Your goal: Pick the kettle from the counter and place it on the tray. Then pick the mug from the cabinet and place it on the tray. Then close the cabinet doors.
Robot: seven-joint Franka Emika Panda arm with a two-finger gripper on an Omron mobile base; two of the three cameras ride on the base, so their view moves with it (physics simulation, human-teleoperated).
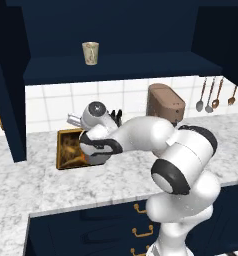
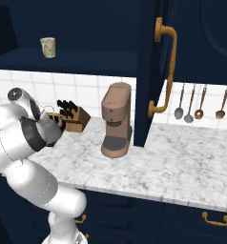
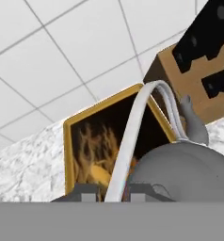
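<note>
Mug stands alone on the open cabinet shelf. Tray lies on the worktop; kettle sits over its right part, wire handle pinched in the hand. Knife block stands just beside.

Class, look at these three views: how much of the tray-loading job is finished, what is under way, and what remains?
Nothing is finished yet. Under way: the tool is shut on the kettle by its handle, at the tray, not yet released. Left: the mug stands on the cabinet shelf, and a door stands open.
</note>
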